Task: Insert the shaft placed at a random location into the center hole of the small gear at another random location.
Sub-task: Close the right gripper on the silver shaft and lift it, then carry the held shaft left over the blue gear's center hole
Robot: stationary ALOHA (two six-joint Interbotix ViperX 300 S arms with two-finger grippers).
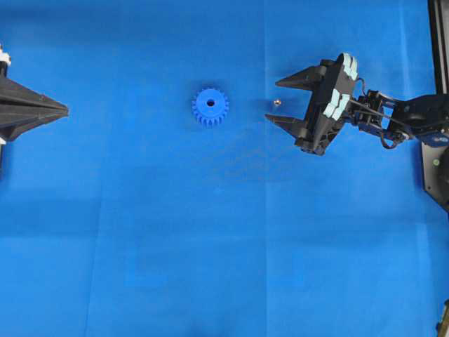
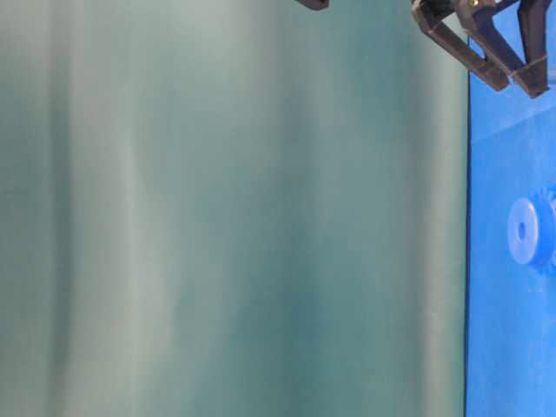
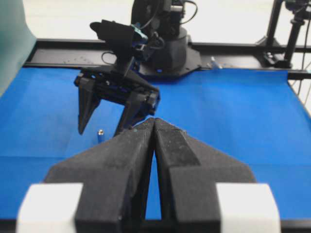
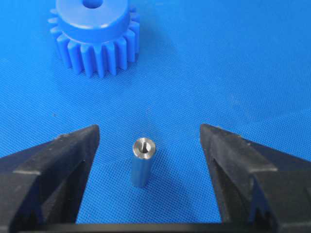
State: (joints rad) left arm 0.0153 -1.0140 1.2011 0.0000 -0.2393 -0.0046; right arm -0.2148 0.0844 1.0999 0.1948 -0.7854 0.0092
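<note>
Overhead: one small gear (image 1: 210, 107), blue plastic, toothed, on blue cloth (image 1: 210, 246); one shaft (image 1: 276, 104) right of gear, apart. Right gripper (image 1: 275, 100) spread, fingers flanking shaft, not touching. Left gripper (image 1: 64, 109) pressed together, far left of gear.

Right wrist: shaft (image 4: 141, 162) upright, silvery metal cylinder, recessed top; path to gear (image 4: 93, 36) unobstructed.
</note>
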